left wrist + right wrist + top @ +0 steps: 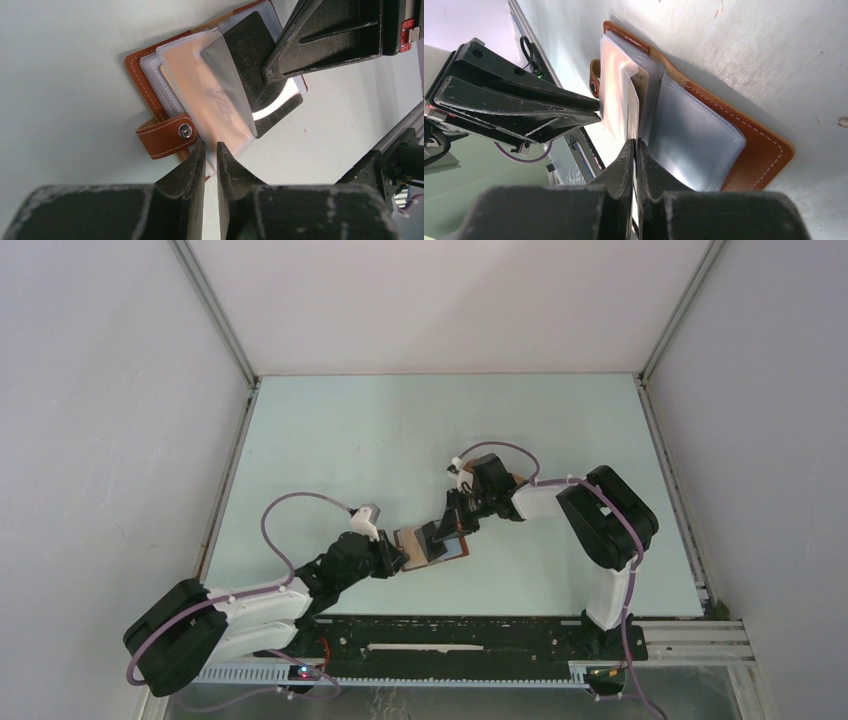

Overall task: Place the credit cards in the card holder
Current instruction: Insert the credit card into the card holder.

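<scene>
Your left gripper pinched the open card holder by its edge. A tan card sat pocketed. Your right gripper clamped a black card, partly inside a clear pocket.

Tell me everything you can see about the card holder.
The card holder lies open on the table: reddish-brown leather, white stitching, a snap tab with a metal stud, clear plastic sleeves fanned up. One sleeve shows a tan card; a dark card sits partly in another. The left claw pinches a sleeve edge; the right claw meets the dark card.
</scene>
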`<state>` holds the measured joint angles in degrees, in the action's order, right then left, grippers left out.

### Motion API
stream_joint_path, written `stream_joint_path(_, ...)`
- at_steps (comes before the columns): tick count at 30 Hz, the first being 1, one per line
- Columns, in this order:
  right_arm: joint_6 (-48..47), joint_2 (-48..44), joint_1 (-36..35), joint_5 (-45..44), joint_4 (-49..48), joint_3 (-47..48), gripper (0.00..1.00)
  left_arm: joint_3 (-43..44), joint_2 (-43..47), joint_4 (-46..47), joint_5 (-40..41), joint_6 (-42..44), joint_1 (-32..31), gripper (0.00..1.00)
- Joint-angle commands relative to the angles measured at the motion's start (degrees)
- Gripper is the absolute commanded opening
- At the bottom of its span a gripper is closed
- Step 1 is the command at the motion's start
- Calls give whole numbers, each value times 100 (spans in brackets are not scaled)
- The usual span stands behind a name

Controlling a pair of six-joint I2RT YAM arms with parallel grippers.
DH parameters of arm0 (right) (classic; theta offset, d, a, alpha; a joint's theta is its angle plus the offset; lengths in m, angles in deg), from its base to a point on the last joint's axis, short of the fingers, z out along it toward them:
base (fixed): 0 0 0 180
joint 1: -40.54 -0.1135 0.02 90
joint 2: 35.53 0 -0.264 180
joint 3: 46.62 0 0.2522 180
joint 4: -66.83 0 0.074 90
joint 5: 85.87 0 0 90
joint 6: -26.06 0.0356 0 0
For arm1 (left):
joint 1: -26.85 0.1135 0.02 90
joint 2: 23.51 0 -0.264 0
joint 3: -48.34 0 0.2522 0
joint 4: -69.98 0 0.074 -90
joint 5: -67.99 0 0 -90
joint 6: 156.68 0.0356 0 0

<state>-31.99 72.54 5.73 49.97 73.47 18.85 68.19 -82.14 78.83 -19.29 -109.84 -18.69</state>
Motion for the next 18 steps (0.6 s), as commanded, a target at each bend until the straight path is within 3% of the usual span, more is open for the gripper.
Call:
stream_joint_path(1, -239, 74, -59, -116, 39, 104, 5, -88, 6, 291, -110, -70, 9, 18)
stream_joint_path(18, -45, 58, 209, -60, -492, -209, 0, 24, -355, 427, -184, -93, 8, 16)
